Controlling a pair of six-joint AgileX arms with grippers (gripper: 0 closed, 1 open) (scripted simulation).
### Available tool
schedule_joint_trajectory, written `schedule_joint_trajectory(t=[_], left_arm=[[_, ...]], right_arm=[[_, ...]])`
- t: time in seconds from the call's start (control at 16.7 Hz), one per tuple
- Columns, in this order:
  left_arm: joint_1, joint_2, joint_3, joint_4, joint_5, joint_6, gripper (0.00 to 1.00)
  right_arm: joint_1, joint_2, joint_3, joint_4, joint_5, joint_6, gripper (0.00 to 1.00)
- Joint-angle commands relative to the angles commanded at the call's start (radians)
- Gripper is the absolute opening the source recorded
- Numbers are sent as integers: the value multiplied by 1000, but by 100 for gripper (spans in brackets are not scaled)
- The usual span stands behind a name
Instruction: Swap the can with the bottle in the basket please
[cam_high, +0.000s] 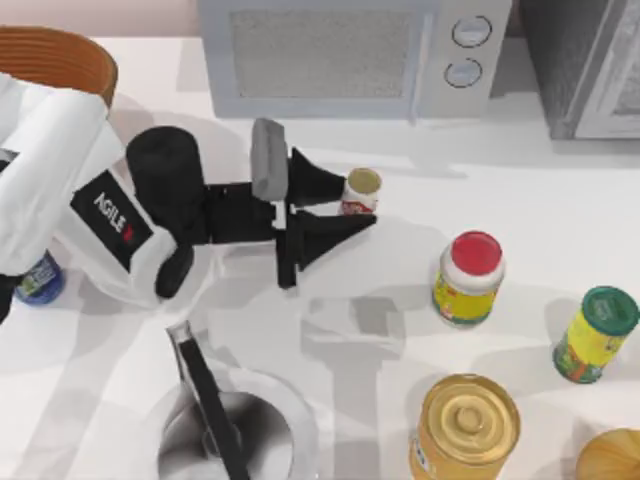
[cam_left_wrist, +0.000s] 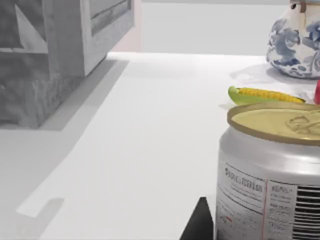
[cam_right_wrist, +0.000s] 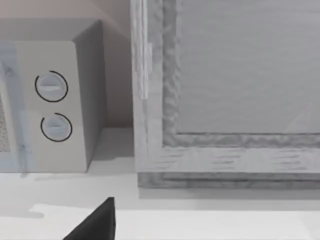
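Top view: left gripper (cam_high: 350, 212) at the can (cam_high: 361, 192), centre of frame.
Left to right: basket (cam_high: 60, 60) in the upper left corner; bottle (cam_high: 40, 278) at the left edge, on the table (cam_high: 480, 180) outside the basket; left gripper's fingers spread wide, one on each side of the upright can, contact not discernible. Right of these stand a red-capped jar (cam_high: 468, 278) and a green-capped bottle (cam_high: 596, 334). Right gripper's (cam_right_wrist: 95, 222) state cannot be told.
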Motion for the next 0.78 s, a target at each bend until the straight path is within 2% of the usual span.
schedule_joint_trajectory(t=[0.18, 0.54, 0.78], left_arm=[[-21, 84, 36, 47, 41, 5, 0], [-23, 92, 40, 52, 45, 5, 0], [-23, 92, 40, 52, 45, 5, 30]], right_arm=[[0, 0, 0, 0, 0, 0, 100], [0, 0, 0, 0, 0, 0, 100], [0, 0, 0, 0, 0, 0, 100]])
